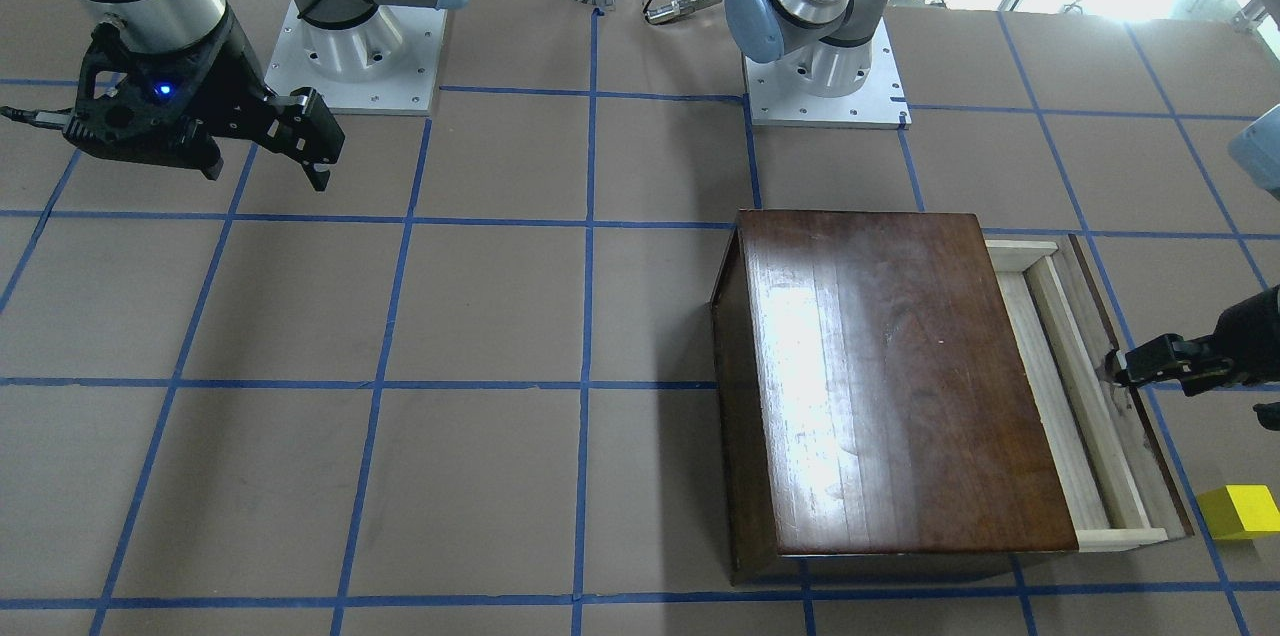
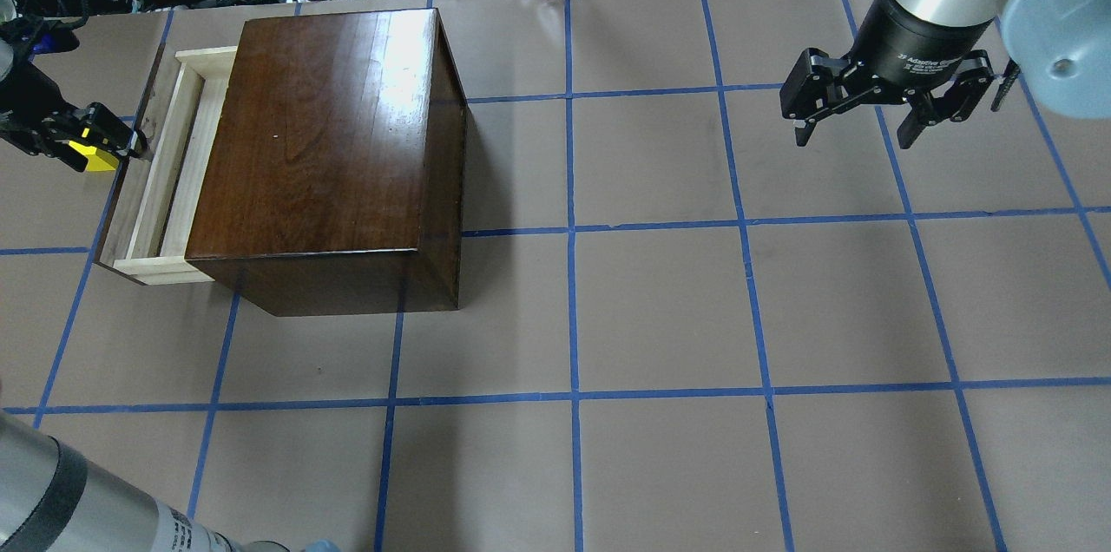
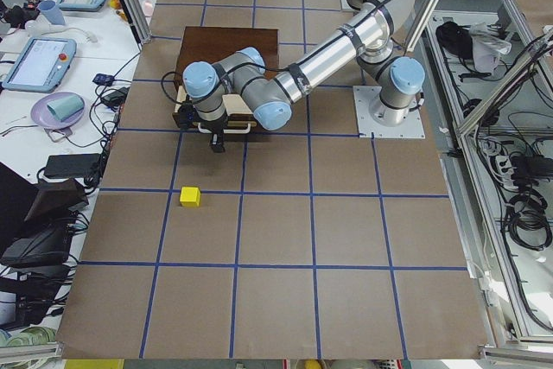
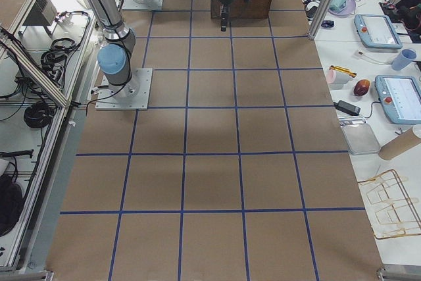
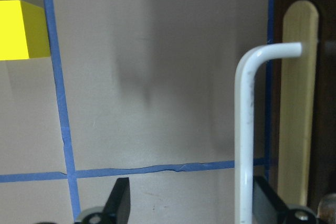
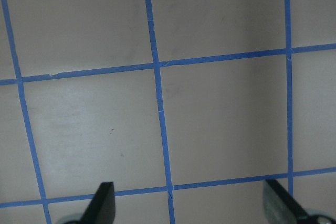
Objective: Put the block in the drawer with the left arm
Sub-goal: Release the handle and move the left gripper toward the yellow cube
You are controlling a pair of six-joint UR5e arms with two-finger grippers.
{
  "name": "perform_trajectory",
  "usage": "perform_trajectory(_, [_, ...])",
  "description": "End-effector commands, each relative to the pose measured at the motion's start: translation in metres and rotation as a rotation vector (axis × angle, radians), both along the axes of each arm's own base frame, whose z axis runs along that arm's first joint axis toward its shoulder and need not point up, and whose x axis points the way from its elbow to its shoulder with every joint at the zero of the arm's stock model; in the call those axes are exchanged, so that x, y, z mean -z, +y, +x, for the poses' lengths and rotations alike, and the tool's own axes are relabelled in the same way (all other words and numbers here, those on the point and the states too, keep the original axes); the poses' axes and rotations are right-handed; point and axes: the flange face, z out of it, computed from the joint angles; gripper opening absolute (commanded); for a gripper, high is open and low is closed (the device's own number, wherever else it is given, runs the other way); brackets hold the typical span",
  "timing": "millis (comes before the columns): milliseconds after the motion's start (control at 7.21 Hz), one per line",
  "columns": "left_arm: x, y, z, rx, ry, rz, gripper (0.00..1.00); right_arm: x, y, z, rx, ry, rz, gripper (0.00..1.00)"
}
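L fingers (image 5: 119, 201) spread, pinching nothing. White handle (image 5: 243, 129) of drawer (image 1: 1093, 396) stands btw them, just beside one finger; touching or not, can't tell. Drawer part-way out of dark box (image 1: 900, 376), only a narrow strip of pale tray showing.

Block (image 1: 1240, 513) not in it: sits on surface (image 1: 500, 316) outside the drawer front, near the drawer end away from robot base. From the fingers it lies ahead & off to one side in wrist view, apart, no contact. Cube, so no long axis to line up w/.

L arm (image 3: 333, 45) much nearer. R fingers (image 2: 800, 105) also spread, hanging over the grid well apart, other side of box.

Surface: flat brown sheet w/ blue tape grid (image 1: 588, 316); block by a tape line, nothing touching it.

Judgement: opening looks tight for the drop, may want more pull first.
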Motion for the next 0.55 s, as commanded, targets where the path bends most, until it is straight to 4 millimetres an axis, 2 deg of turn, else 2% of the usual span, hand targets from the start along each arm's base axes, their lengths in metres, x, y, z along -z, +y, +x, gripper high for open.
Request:
perform_trajectory(0, [0.0009, 0.0012, 0.0038, 0.003, 0.001, 0.000, 0.82, 0.0000, 0.0000, 0.0000, 0.000, 0.000, 0.000, 1.00])
perform_trajectory(416, [0.0001, 0.0012, 0.0051, 0.014, -0.002, -0.002, 0.82, 0.0000, 0.0000, 0.0000, 0.000, 0.000, 0.000, 1.00])
